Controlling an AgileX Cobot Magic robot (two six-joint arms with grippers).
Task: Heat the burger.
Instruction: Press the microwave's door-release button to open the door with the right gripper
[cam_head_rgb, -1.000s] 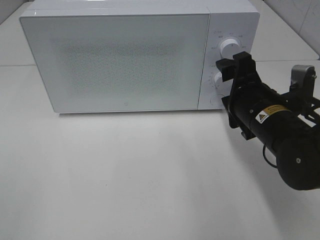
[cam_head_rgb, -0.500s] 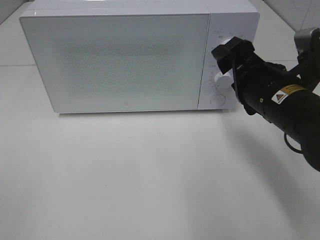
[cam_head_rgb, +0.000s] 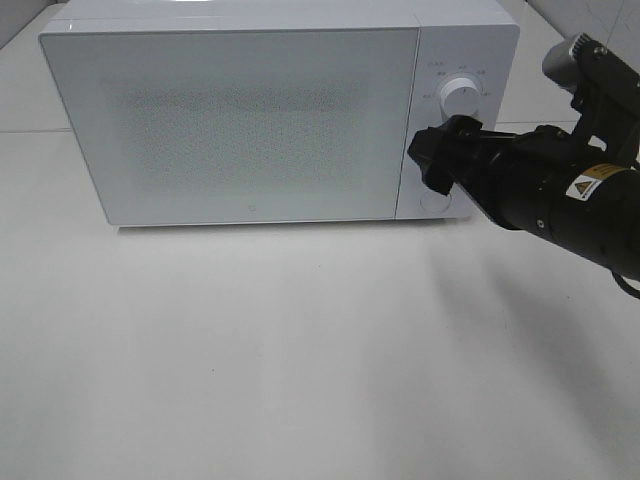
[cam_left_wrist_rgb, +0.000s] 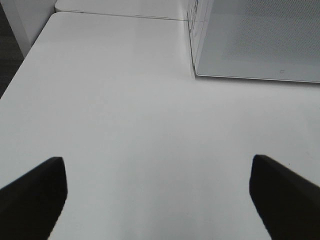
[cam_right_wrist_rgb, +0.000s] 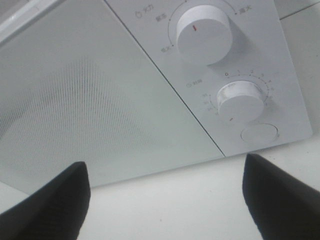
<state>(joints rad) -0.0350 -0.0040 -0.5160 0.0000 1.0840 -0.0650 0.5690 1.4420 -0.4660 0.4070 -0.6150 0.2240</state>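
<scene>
A white microwave (cam_head_rgb: 250, 110) stands on a white table (cam_head_rgb: 260, 360). Its door (cam_head_rgb: 235, 125) is shut, with a grey dotted panel across the middle. Right of the door runs a control strip. It has an upper knob (cam_right_wrist_rgb: 204, 34) with a small red mark, a lower knob (cam_right_wrist_rgb: 241, 99) ringed by numbers, and a flat oval button (cam_right_wrist_rgb: 259, 133) below both. The table around the microwave is plain and glossy.
</scene>
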